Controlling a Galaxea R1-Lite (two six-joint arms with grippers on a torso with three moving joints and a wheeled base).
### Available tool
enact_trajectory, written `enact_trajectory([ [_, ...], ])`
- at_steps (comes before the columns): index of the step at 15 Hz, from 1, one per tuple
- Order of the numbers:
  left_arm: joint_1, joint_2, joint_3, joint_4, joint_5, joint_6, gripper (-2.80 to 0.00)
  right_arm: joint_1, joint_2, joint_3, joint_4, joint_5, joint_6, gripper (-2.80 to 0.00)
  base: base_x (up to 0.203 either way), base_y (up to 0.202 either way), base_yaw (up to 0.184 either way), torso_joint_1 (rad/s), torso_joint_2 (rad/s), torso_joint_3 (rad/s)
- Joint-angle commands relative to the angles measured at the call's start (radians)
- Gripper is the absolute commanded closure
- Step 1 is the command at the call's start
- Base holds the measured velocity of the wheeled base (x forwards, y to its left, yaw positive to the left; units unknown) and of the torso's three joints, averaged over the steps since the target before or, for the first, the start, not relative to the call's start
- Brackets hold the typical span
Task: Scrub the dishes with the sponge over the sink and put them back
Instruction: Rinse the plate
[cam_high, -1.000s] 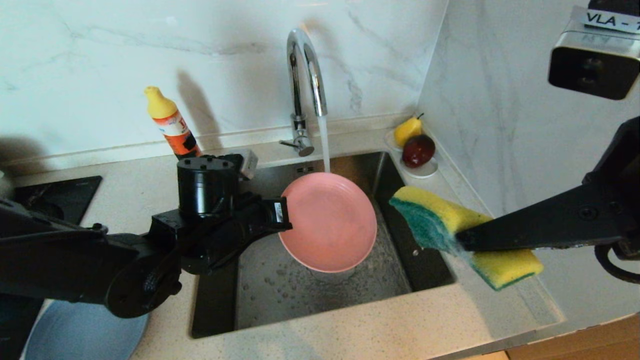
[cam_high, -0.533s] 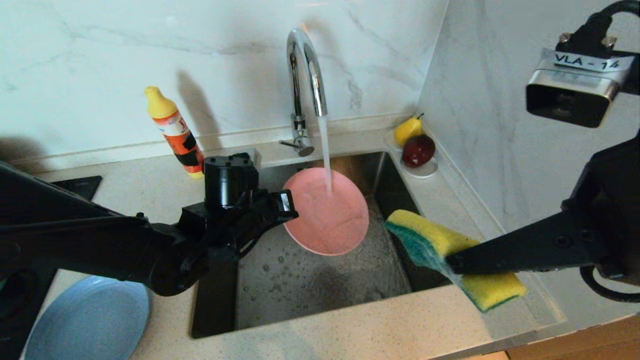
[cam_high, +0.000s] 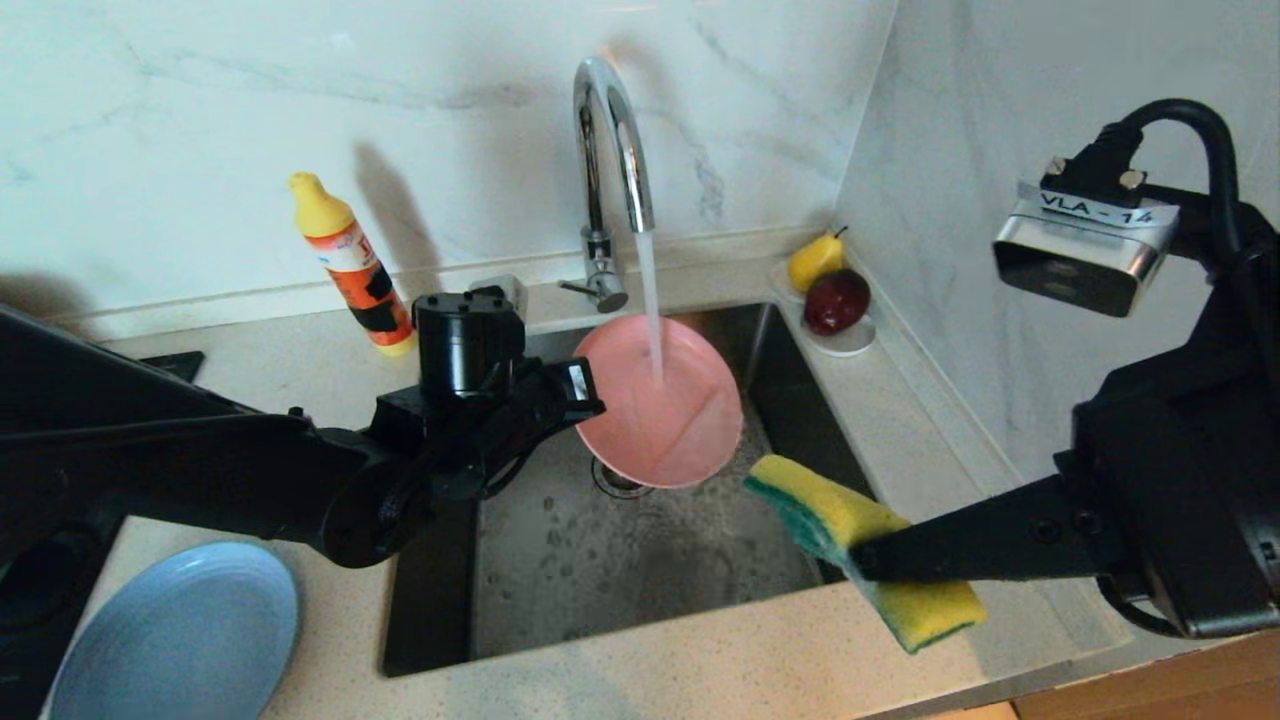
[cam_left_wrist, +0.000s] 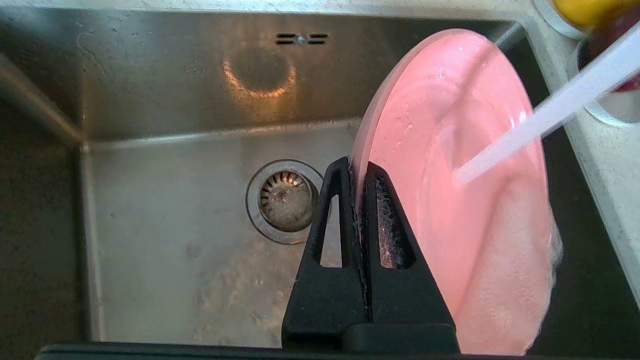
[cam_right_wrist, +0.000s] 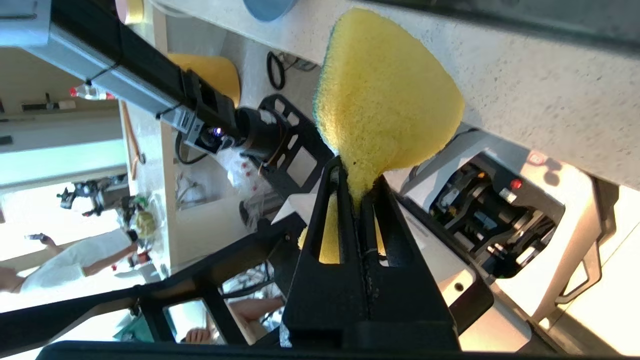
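I have the left tool (cam_left_wrist: 358, 172) pinching the pink plate (cam_high: 660, 415) by its rim under the tap stream over the sink (cam_high: 620, 570). My right tool (cam_right_wrist: 359, 186) clamps the sponge (cam_high: 860, 545) near the sink's front right corner; I judge scrubbing comes next, bringing sponge to plate face.

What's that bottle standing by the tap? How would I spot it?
Find the tall chrome tap behind the sink. To its left, on the pale counter against the marble wall, stands a tilted bottle. Its yellow cap and orange-and-white label make it the only bottle there.
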Motion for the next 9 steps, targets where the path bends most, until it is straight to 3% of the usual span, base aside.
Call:
enact_trajectory([
  [1,0.023,-0.017,0.006,-0.008,0.004,0.001,0.0,0.0,0.005,0.003,0.003,0.012,0.001,0.0,0.0,0.0,0.0,0.0,0.0,0.0],
  [5,0.058,-0.136,0.088,-0.006,0.005,0.063,0.0,0.0,0.003,-0.002,0.004,0.012,0.002,0.0,0.0,0.0,0.0,0.0,0.0,0.0],
  [9,0.111,-0.284,0.261,-0.065,0.005,0.237,0.0,0.0,0.006,0.002,0.006,0.008,0.007,0.0,0.0,0.0,0.0,0.0,0.0,0.0],
])
